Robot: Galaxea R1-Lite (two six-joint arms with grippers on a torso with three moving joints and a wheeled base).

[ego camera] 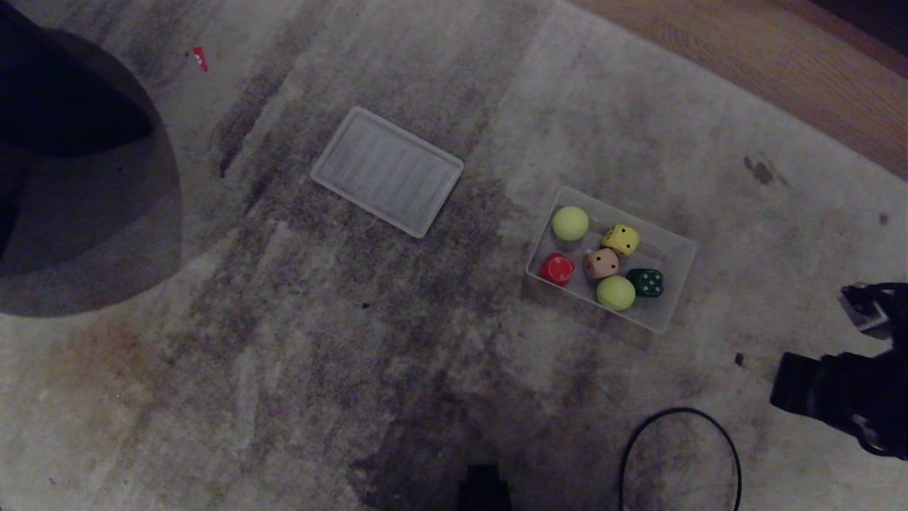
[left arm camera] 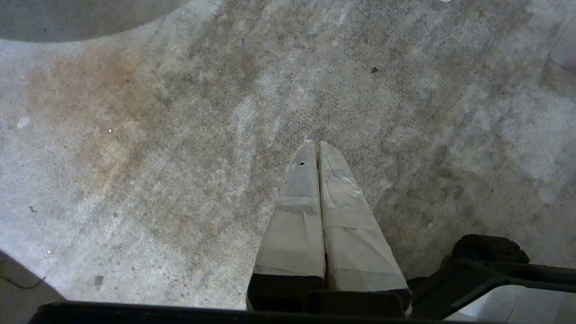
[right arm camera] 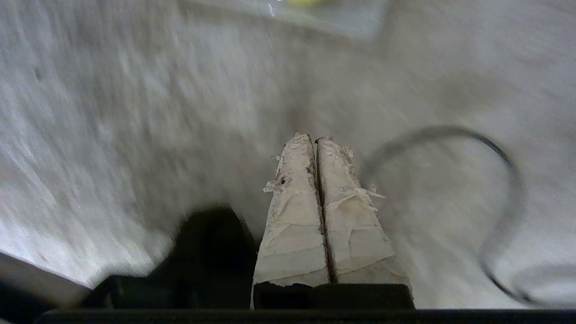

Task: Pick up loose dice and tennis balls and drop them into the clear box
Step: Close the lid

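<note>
The clear box (ego camera: 672, 245) is seen on the grey carpet (ego camera: 298, 341), right of the middle and fairly far from the robot. All six loose things are lying inside it. One tennis ball (ego camera: 570, 223) is placed at the far left end of the box, and a second tennis ball (ego camera: 615, 292) is found along the near side. The red die (ego camera: 557, 269) is set at the near left corner, the tan die (ego camera: 601, 263) in the middle, the yellow die (ego camera: 621, 240) just beyond it, and the dark green die (ego camera: 645, 282) just right of the second ball.

A flat ribbed panel (ego camera: 386, 170) is laid on the carpet well to the left of the box. A black cable loop (ego camera: 681, 454) is seen near the robot, on the right.

The right gripper (right arm camera: 313, 137) is held above the carpet beside the cable loop, its taped fingers (right arm camera: 294, 211) pressed together with nothing between them. The left gripper (left arm camera: 314, 144) is likewise closed on nothing, over bare carpet.
</note>
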